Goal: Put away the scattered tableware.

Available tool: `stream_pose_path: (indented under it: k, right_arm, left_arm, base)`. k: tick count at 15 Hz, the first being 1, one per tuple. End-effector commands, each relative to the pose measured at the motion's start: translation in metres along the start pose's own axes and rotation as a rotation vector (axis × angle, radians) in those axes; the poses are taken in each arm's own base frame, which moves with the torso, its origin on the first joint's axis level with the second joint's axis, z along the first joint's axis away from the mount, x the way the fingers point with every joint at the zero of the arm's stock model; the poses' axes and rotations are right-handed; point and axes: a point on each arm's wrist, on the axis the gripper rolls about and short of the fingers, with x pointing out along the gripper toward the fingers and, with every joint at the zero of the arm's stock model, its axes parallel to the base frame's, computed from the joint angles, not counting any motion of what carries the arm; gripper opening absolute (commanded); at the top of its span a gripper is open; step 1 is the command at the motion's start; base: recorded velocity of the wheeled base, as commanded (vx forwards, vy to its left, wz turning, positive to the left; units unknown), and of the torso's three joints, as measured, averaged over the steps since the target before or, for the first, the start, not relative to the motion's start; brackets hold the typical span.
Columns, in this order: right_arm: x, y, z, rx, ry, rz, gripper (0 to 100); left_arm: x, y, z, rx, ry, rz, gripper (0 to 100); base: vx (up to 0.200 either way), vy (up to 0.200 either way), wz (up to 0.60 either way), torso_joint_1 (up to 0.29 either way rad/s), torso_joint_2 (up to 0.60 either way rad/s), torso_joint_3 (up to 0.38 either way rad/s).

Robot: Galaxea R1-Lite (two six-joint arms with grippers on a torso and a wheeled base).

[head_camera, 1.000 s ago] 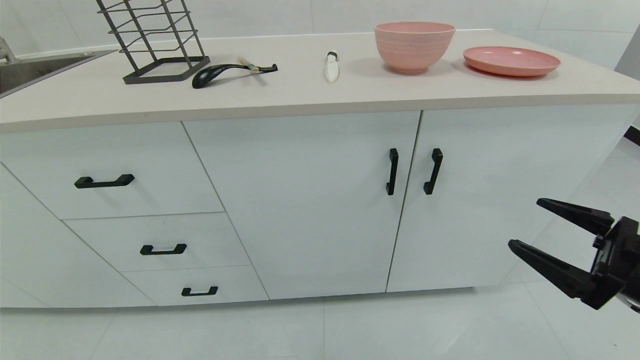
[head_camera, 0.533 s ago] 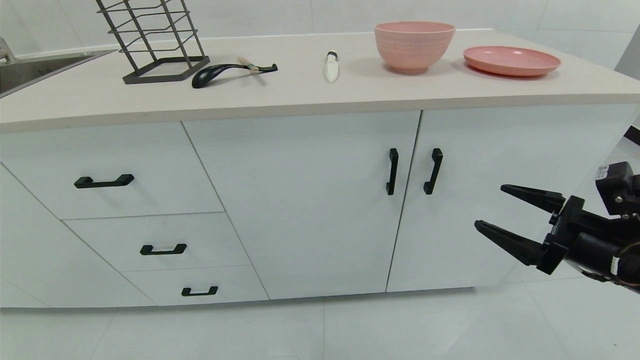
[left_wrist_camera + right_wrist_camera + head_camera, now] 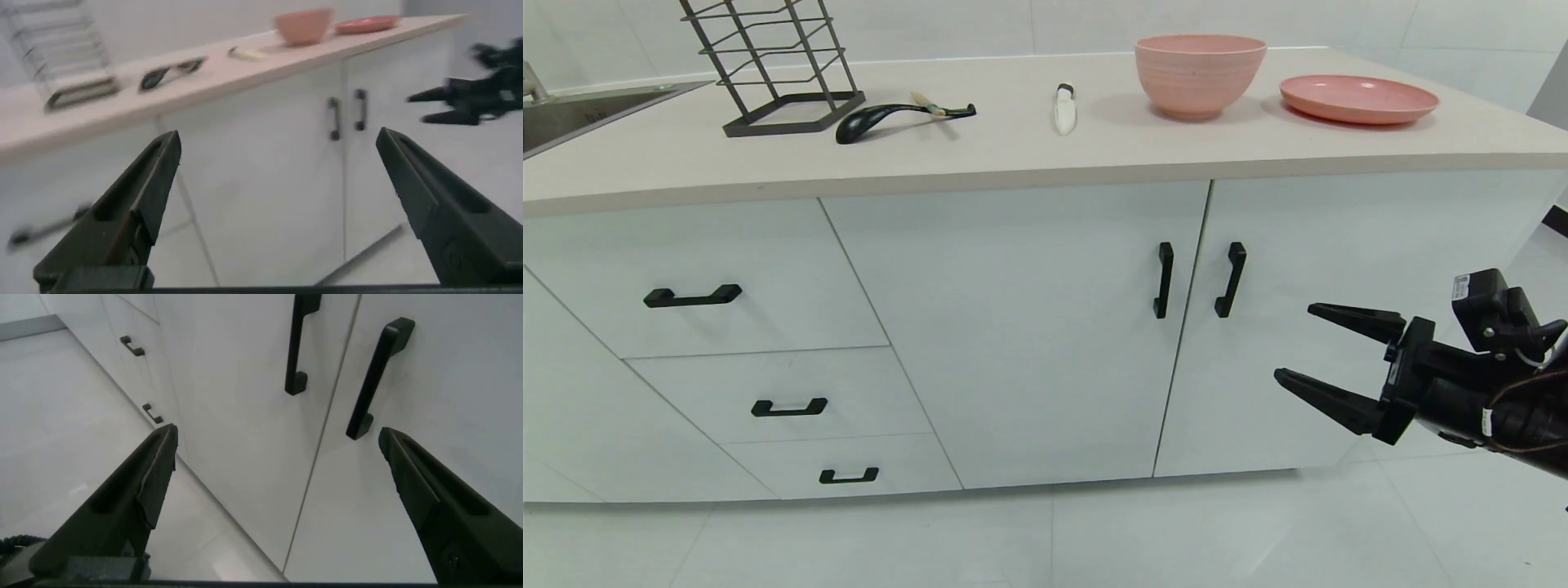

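On the counter stand a pink bowl point(image 3: 1199, 73) and, to its right, a pink plate point(image 3: 1357, 99). A white knife point(image 3: 1064, 109) lies left of the bowl. Farther left a black spoon point(image 3: 882, 120) lies with a wooden-handled utensil point(image 3: 929, 104) across it, beside a black wire rack point(image 3: 778, 65). My right gripper point(image 3: 1307, 349) hangs open and empty in front of the right cabinet door, below and right of its handle point(image 3: 1230, 279); the two door handles point(image 3: 373, 378) sit close ahead in the right wrist view. My left gripper point(image 3: 278, 155) is open and empty, facing the cabinet from farther off.
A sink point(image 3: 580, 114) is set into the counter at the far left. Three drawers with black pulls point(image 3: 693, 296) fill the cabinet's left side; the left door handle point(image 3: 1164, 280) sits mid-front. Light floor tiles lie open in front of the cabinet.
My right gripper has moved left toward the right cabinet door, staying open. The tableware on the counter has not moved.
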Motion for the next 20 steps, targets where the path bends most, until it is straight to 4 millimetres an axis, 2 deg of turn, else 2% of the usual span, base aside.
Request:
stream_pose_path:
  k: [1,4,7,9,13,14,15,17,20]
  right_arm:
    - [0.001,0.0,0.001,-0.004,-0.004,0.008,100]
    - [0.001,0.001,0.0,-0.005,-0.004,0.019,100]
    - [0.001,0.001,0.0,-0.009,-0.008,0.018,100]
    - [0.005,-0.001,-0.007,-0.014,-0.02,0.033,100]
    - [0.011,-0.005,-0.01,-0.014,-0.021,0.04,100]
    - [0.011,-0.005,-0.01,-0.014,-0.021,0.04,100]
    - [0.013,-0.007,-0.009,-0.02,-0.031,0.053,100]
    - [0.016,-0.01,-0.008,-0.028,-0.038,0.051,100]
    - [0.032,-0.023,-0.013,-0.041,-0.055,0.061,100]
  left_arm:
    - [0.064,0.028,-0.017,0.027,0.067,-0.268,100]
    - [0.1,0.037,-0.046,0.051,0.117,-0.478,100]
    - [0.128,0.02,-0.07,-0.027,0.152,-0.682,100]
    - [0.15,0.004,-0.086,-0.093,0.193,-0.796,100]
    - [0.207,-0.01,-0.105,-0.134,0.218,-0.886,100]
    - [0.207,-0.01,-0.105,-0.134,0.218,-0.886,100]
    - [0.238,-0.026,-0.114,-0.134,0.23,-0.896,100]
    - [0.256,-0.04,-0.124,-0.145,0.243,-0.924,100]
    - [0.303,-0.058,-0.153,-0.142,0.266,-0.912,100]
  base:
    - [0.0,0.0,0.0,0.0,0.0,0.0]
    - [0.0,0.0,0.0,0.0,0.0,0.0]
    - [0.0,0.0,0.0,0.0,0.0,0.0]
    - [0.0,0.0,0.0,0.0,0.0,0.0]
    - [0.0,0.0,0.0,0.0,0.0,0.0]
    - [0.0,0.0,0.0,0.0,0.0,0.0]
    - [0.0,0.0,0.0,0.0,0.0,0.0]
    - [0.0,0.0,0.0,0.0,0.0,0.0]
    - [0.0,0.0,0.0,0.0,0.0,0.0]
